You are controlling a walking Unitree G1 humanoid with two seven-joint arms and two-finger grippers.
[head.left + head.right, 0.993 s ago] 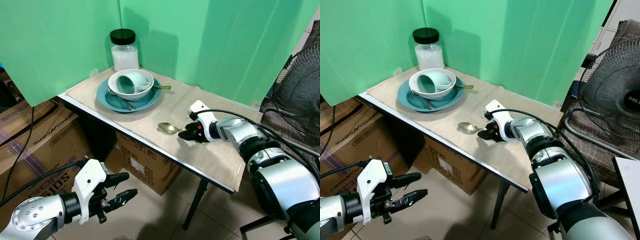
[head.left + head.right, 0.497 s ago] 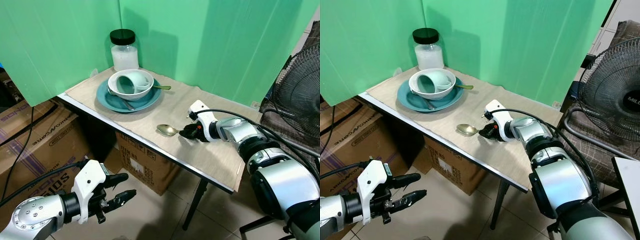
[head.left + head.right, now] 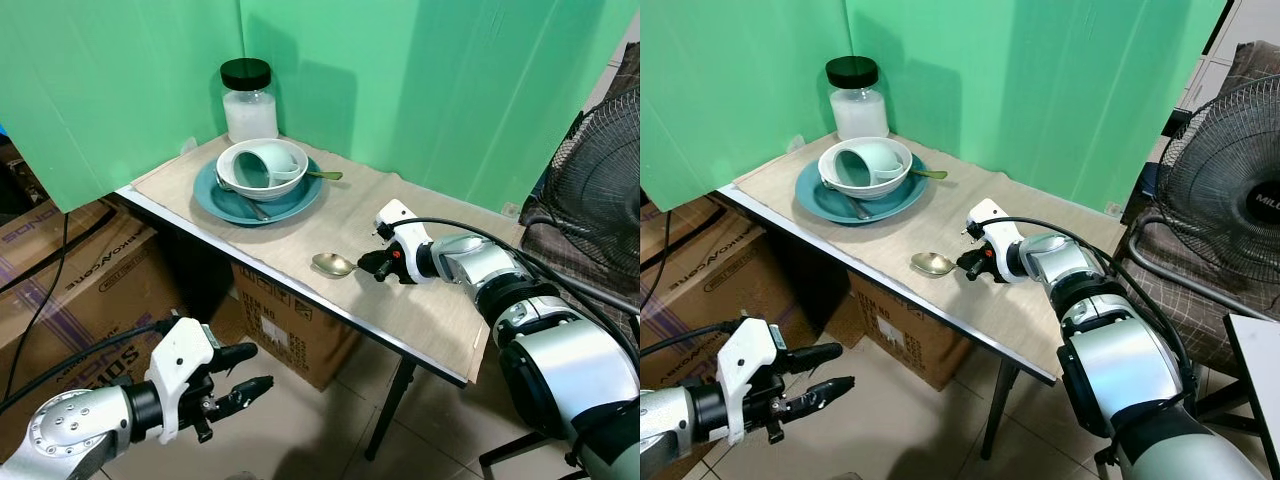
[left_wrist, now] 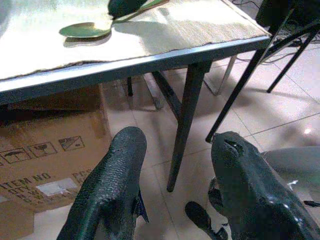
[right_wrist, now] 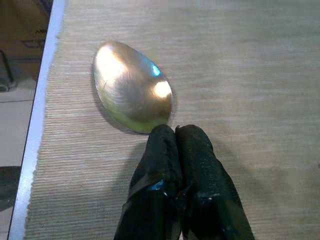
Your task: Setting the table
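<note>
Left claw (image 3: 243,372) is held low, in front of the desk (image 3: 440,320), a little above the height of its top, fingers parted w/ nothing between them — idle. On the desk's far left, a jar (image 3: 248,100) w/ black lid stands against the green backdrop; just near of it a teal plate (image 3: 225,203) carries a white bowl (image 3: 290,165) w/ a cup (image 3: 255,166) tipped on its side inside, and cutlery lies on the plate's rim.

Centre, near the front edge: the spoon (image 3: 332,264) is gripped at its handle by the right claw (image 3: 381,264), fingers pressed tight together in the wrist view, bowl of the spoon (image 5: 132,93) facing up just above or on the mat — which of the two can't be told.

Change since 1 s ago: spoon and right claw have been shifted slightly left and toward the front edge. Left claw has dropped a little. Plate, bowl, jar unchanged. Judged: the spoon is being carried to its place on the mat — release not yet done.
</note>
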